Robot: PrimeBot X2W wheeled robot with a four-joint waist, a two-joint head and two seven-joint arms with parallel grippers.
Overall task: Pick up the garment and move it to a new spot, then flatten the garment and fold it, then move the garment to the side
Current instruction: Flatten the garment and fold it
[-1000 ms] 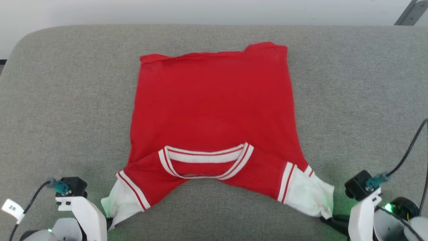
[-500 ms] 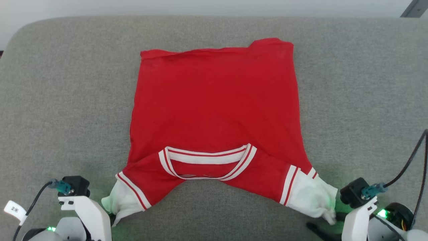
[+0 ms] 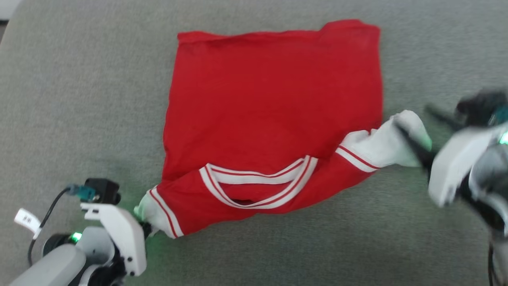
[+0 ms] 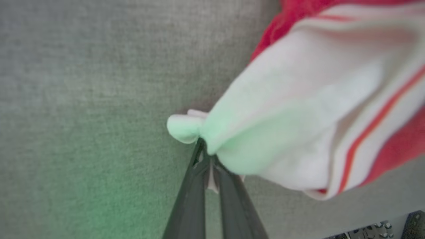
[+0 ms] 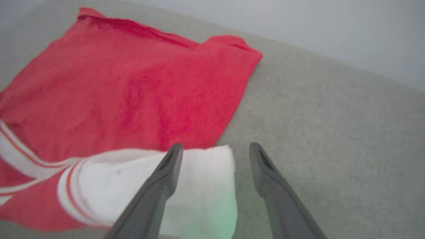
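Flattening looks about done: shirt [image 3: 274, 103] spread on cushion [image 3: 79, 99], left claw [image 4: 207, 159] pinching one sleeve [image 4: 282, 132], right claw [image 5: 215, 147] wide, empty, over other sleeve [image 3: 391, 147]. Fold and side move remain.

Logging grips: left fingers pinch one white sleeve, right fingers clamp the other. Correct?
No: the right wrist view shows the right fingers open, not clamped on the right sleeve. The left fingers do pinch the left sleeve of the garment.

White garment [image 4: 298, 109] sleeve in left tool [image 4: 206, 156]
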